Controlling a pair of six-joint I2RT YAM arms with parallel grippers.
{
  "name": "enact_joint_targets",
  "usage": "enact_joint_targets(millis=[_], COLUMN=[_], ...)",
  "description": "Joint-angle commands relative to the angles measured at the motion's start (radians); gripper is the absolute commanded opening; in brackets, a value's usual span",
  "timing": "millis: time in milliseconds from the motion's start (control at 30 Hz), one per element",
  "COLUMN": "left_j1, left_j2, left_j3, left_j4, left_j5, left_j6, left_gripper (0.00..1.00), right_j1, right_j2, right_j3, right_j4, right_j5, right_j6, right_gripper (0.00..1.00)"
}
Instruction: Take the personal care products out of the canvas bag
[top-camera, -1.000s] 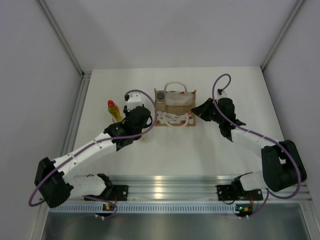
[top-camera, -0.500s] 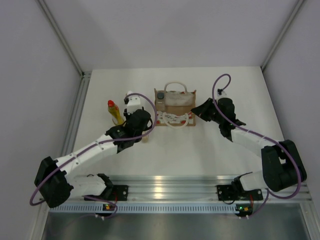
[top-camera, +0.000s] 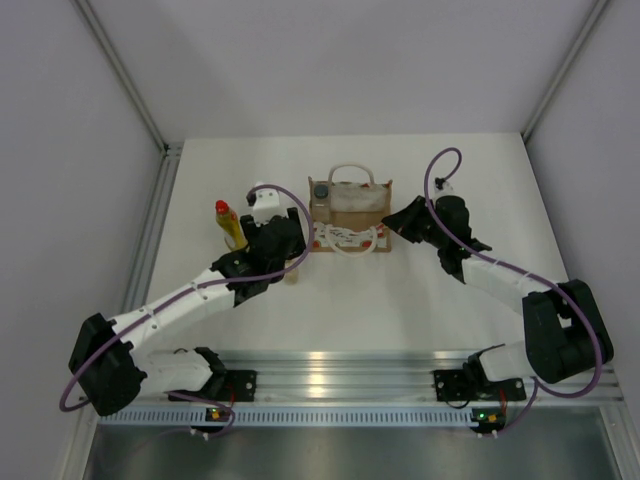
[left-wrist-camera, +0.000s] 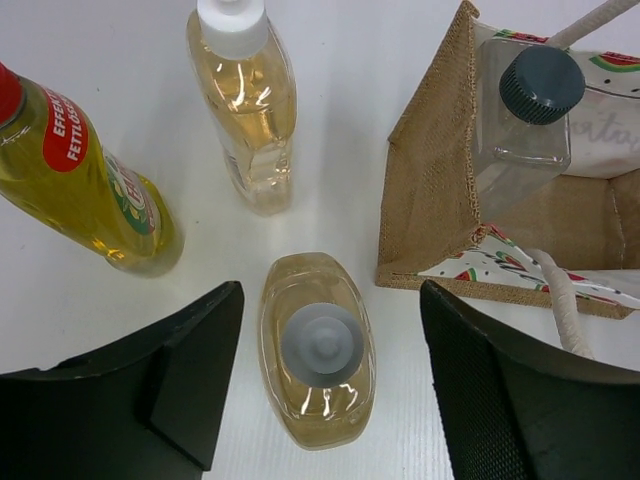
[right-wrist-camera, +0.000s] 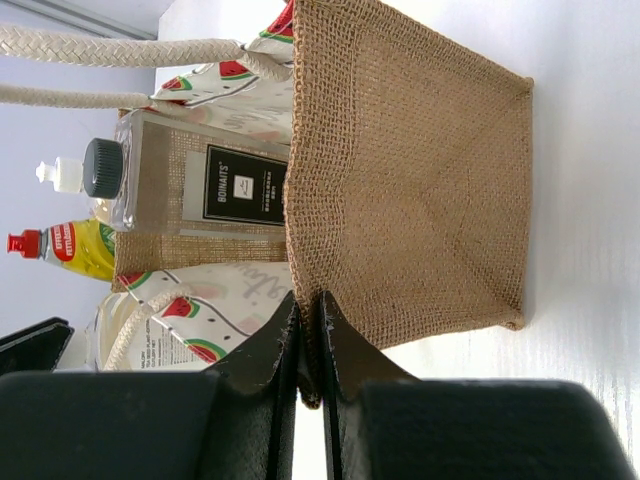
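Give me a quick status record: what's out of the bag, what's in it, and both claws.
out of bag: yellow bottle with red top, far amber bottle with white cap, near amber bottle with grey cap, all standing upright
in bag: pale clear bottle with dark grey-blue cap
bag: tan woven canvas bag, upright, open
left claw: open, straddling the near amber bottle, not touching
right claw: shut on the bag's side edge

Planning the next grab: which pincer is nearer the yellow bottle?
Left. The left pincer straddles an amber bottle beside the yellow bottle; the right pincer clamps the canvas bag on its far side.
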Motion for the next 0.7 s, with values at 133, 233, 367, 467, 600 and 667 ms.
enact_joint_targets(millis=[133,233,367,467,600,667], left_j1=[-0.002,-0.001,-0.001,-0.001,0.001,0.001], left_j2=[-0.046,-0.028,0.022,0.084,0.182,0.240], left_j3=[0.086,0.143,0.215,0.287,0.382,0.442], left_j4=[0.059,0.057,0.054,0.034,-0.012,-0.030], left_j5=[0.068,0.120,0.183,0.209,0.223,0.230], left_j6=[0.029,0.052,0.082,0.106,0.146,0.157], left_gripper=[0.82,0.83,0.86,0.99,0.99,0.98], right_j1=[0.023,0.023,0.025,0.023,0.023,0.023], right_j2=[0.014,0.017,0.017,0.015,0.012,0.012], right_j3=[0.011,0.013,0.014,0.016,0.016,0.017], right_j4=[0.054,0.056,0.057,0.056,0.054,0.053], right_j5=[-0.013,-0.014,-0.013,-0.016,-0.017,-0.016], right_j6=[0.000,0.000,0.000,0.002,0.002,0.000], right_gripper=[0.00,0.00,0.00,0.00,0.00,0.00])
